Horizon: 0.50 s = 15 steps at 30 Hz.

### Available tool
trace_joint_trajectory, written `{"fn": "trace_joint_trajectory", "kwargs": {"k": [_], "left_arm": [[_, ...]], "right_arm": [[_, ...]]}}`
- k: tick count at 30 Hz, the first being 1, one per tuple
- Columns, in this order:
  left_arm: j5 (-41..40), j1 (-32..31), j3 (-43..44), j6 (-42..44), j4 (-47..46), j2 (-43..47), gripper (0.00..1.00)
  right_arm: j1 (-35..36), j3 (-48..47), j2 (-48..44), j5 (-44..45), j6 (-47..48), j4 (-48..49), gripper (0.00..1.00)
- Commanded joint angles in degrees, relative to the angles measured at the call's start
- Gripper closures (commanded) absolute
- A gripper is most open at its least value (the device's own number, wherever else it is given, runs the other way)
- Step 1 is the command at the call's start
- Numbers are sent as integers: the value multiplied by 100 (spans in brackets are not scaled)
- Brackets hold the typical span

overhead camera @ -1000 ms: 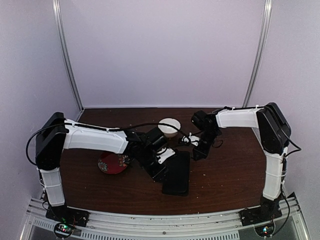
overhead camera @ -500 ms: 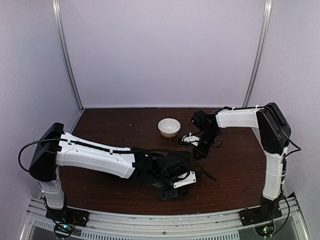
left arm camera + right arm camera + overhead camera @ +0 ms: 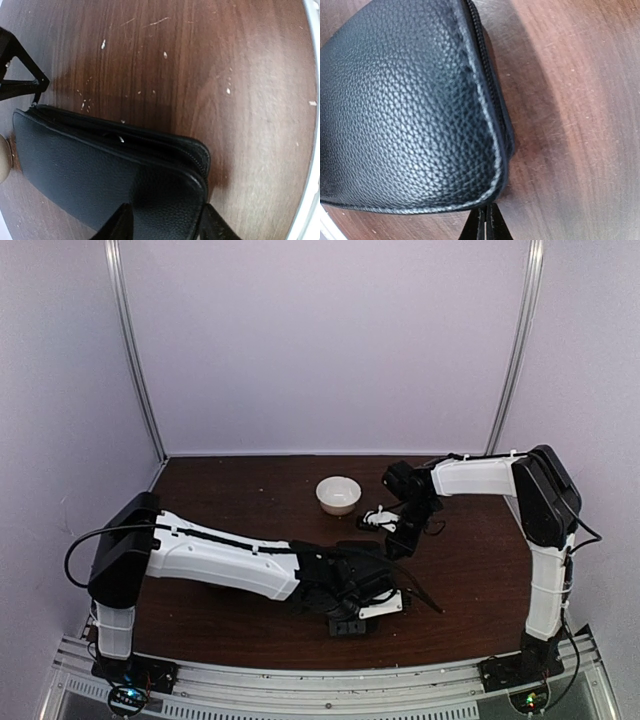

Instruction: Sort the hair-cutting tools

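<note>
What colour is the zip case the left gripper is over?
Black, with a pebbled leather-like grain; the case shows best in the right wrist view.
</note>
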<state>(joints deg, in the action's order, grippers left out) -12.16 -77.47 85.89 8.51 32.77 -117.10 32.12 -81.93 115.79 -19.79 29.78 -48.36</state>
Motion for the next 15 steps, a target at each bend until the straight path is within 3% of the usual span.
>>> {"fn": "trace_joint_trajectory", "kwargs": {"k": [1,7,15], "left_arm": [[-411,16,559,-85,293,-513,59],[-486,184,614,-362,245,-622,71],[-495,396,706,-509,36,-660,76]], "right_arm": [[-13,61,58,-69,-69,59,100],[40,528,-289,-379,75,-215,100],[429,1339,-996,-842,138,-568,100]]}}
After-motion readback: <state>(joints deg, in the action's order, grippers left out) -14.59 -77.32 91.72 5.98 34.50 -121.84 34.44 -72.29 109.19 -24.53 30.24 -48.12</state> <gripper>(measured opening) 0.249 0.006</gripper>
